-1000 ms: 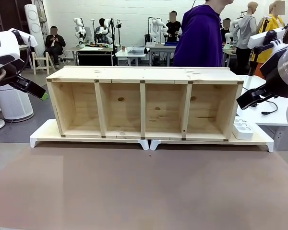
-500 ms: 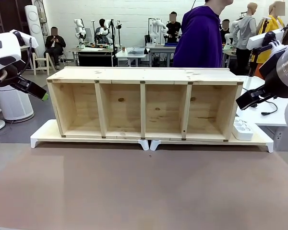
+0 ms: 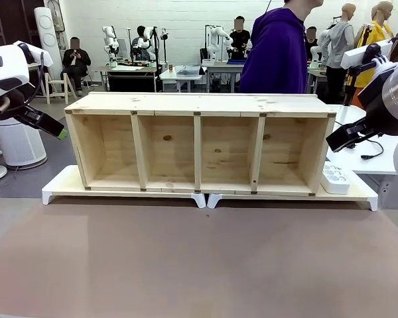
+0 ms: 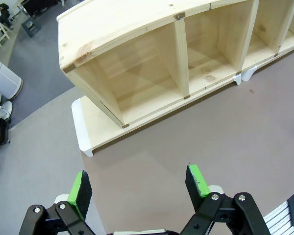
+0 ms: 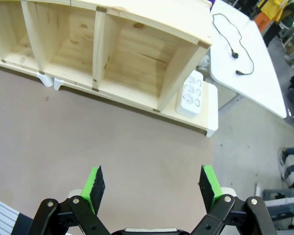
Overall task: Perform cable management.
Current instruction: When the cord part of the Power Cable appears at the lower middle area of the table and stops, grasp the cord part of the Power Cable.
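Note:
The cable [image 5: 229, 31], a thin black cord, lies in loose curves on a white side table [image 5: 257, 68] to the right of the shelf. Its round plug [image 5: 234, 55] rests on that tabletop, and a short stretch of the cable [image 3: 371, 156] shows in the front view. My right gripper [image 5: 152, 183] hangs open high above the brown table, well short of the cable. In the front view the right gripper [image 3: 333, 142] hovers beside the shelf's right end. My left gripper [image 4: 137, 182] is open and holds nothing; the left gripper [image 3: 57, 130] hovers off the shelf's left end.
A long wooden shelf [image 3: 199, 103] with several open compartments stands on white boards [image 3: 60, 185] across the table. A white power strip [image 5: 190, 94] lies on the board at its right end. A person in a purple hoodie [image 3: 278, 53] stands behind the shelf.
Both arms have stayed where they were. The cable, shelf and power strip have not moved.

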### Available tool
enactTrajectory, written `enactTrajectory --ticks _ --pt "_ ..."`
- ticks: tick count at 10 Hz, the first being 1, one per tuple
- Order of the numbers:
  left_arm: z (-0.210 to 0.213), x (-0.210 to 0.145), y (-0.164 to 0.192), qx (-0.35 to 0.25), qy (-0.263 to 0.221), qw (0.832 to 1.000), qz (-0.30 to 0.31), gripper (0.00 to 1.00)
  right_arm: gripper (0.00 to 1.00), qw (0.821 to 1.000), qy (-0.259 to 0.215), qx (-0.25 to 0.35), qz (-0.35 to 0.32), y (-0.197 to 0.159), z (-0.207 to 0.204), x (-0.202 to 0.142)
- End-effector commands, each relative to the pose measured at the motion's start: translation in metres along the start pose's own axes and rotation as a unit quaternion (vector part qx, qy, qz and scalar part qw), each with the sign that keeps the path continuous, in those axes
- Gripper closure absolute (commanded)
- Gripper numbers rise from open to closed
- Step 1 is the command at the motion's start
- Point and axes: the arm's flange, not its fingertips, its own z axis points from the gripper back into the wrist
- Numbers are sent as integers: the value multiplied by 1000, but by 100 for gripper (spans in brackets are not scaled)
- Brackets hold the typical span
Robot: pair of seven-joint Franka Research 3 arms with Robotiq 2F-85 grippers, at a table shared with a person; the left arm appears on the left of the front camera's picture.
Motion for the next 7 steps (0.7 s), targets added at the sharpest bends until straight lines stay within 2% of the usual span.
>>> enactTrajectory --ticks 1,7 --pt "-3 2 0 -3 -7 1000 6 0 0 1000 3 2 -1 -1 -4 1" --pt "-3 2 0 -3 -7 1000 6 0 0 1000 3 2 -1 -1 -4 1"
